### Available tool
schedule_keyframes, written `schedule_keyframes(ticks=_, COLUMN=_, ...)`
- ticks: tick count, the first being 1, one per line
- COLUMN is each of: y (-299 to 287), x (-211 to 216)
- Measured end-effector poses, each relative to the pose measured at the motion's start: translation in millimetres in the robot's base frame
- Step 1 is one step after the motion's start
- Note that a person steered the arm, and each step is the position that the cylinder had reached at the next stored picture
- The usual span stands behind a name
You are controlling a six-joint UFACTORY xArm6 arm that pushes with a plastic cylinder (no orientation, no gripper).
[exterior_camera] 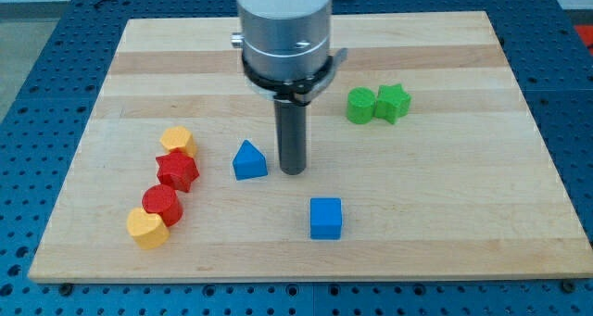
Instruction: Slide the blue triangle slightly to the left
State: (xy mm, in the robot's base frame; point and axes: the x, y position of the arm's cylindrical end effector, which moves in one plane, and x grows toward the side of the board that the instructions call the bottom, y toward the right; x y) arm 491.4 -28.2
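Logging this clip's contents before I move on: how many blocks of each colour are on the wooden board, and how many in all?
Blue: 2, the blue triangle block just left of my tip, and the blue cube
Red: 2, the red star block and the red round block
Yellow: 2, the upper yellow block and the lower yellow block
Green: 2, the green round block and the green star block
Total: 8

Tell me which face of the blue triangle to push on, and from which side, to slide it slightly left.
There is no hand, so push, don't grip. Press my tip against the right face of the blue triangle, low near its base, coming from the view's right. My tip already stands just right of it, and the red star lies further left, so keep it short.
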Motion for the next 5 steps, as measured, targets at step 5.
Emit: schedule_keyframes(ticks=5, y=-50.8, x=2.4)
